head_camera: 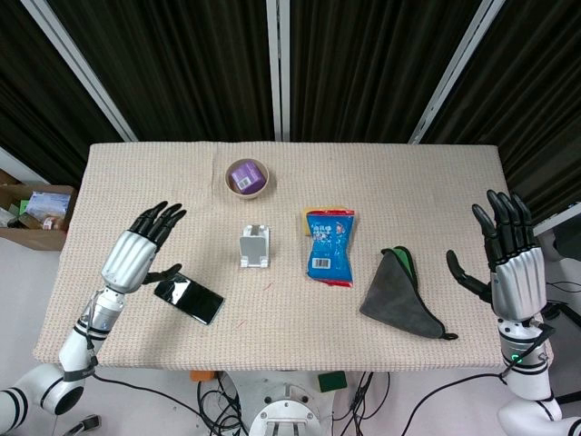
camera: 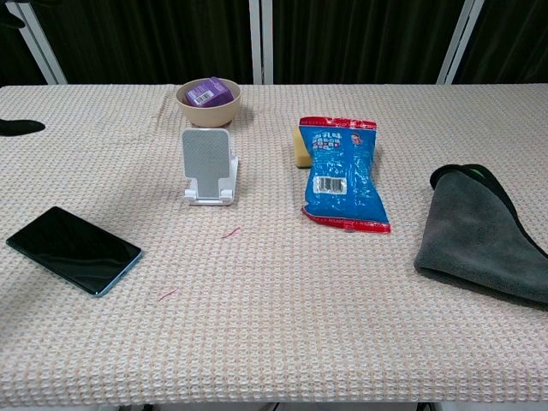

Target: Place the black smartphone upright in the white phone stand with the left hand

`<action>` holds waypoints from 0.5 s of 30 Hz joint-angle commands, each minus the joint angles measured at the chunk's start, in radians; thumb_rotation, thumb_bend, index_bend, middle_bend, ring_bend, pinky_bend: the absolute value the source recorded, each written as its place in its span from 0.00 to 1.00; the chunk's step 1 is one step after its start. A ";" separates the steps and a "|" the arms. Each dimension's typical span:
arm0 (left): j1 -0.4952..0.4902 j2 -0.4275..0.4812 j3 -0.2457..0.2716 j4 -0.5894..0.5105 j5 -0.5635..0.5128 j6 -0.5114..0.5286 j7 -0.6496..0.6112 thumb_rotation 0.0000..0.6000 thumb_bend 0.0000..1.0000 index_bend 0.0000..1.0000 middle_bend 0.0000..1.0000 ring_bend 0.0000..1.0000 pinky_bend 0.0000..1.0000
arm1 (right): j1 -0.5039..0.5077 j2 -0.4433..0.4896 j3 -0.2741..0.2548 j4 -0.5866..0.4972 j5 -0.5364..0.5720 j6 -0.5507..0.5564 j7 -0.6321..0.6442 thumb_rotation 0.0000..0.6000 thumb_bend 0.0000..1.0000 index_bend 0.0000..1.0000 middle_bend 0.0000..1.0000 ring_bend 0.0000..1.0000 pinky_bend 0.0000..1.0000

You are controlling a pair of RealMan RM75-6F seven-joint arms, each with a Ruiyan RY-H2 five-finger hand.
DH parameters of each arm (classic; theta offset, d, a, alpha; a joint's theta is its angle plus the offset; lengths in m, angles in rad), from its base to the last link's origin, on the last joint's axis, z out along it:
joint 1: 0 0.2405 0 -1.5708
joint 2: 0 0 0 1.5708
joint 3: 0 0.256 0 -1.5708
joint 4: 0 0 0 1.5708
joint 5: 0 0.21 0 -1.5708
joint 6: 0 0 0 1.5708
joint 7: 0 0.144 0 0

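Observation:
The black smartphone point(head_camera: 189, 299) point(camera: 74, 249) lies flat, screen up, on the beige cloth near the table's front left. The white phone stand point(head_camera: 254, 246) point(camera: 207, 166) sits upright and empty near the table's middle, to the right of the phone. My left hand point(head_camera: 141, 248) hovers open with fingers spread just left of the phone, its thumb close to the phone's far corner. My right hand point(head_camera: 507, 252) is held open at the table's right edge, holding nothing. In the chest view, only the dark thumb and some fingertips of the left hand point(camera: 19, 127) show at the left edge.
A tan bowl point(head_camera: 247, 178) point(camera: 208, 102) holding a purple packet stands behind the stand. A blue snack bag point(head_camera: 329, 246) point(camera: 342, 172) with a yellow sponge point(camera: 300, 147) behind it lies right of the stand. A folded grey cloth point(head_camera: 399, 292) point(camera: 485, 233) lies further right.

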State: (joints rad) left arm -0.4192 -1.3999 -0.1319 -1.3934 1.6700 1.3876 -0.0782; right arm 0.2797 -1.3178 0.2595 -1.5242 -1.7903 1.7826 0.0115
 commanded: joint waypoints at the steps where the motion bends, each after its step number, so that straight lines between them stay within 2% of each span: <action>1: -0.007 -0.003 0.000 0.010 -0.008 0.000 -0.018 1.00 0.13 0.04 0.07 0.03 0.17 | 0.007 -0.008 0.002 0.010 0.002 0.005 0.008 1.00 0.39 0.00 0.00 0.00 0.00; 8: -0.012 -0.010 0.019 0.024 -0.005 0.004 -0.018 1.00 0.13 0.04 0.07 0.03 0.17 | 0.006 -0.012 -0.007 0.034 0.006 0.016 0.021 1.00 0.39 0.00 0.00 0.00 0.00; 13: -0.005 0.004 0.058 0.025 0.024 0.008 0.021 1.00 0.13 0.04 0.07 0.03 0.16 | 0.000 -0.003 -0.009 0.043 0.017 0.028 0.036 1.00 0.39 0.00 0.00 0.00 0.00; 15: 0.000 0.013 0.089 0.039 0.044 -0.001 0.045 1.00 0.13 0.05 0.08 0.03 0.16 | -0.004 0.001 -0.008 0.047 0.023 0.034 0.039 1.00 0.39 0.00 0.00 0.00 0.00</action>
State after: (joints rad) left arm -0.4246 -1.3955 -0.0661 -1.3652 1.6969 1.3924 -0.0527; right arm 0.2770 -1.3179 0.2516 -1.4788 -1.7690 1.8154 0.0499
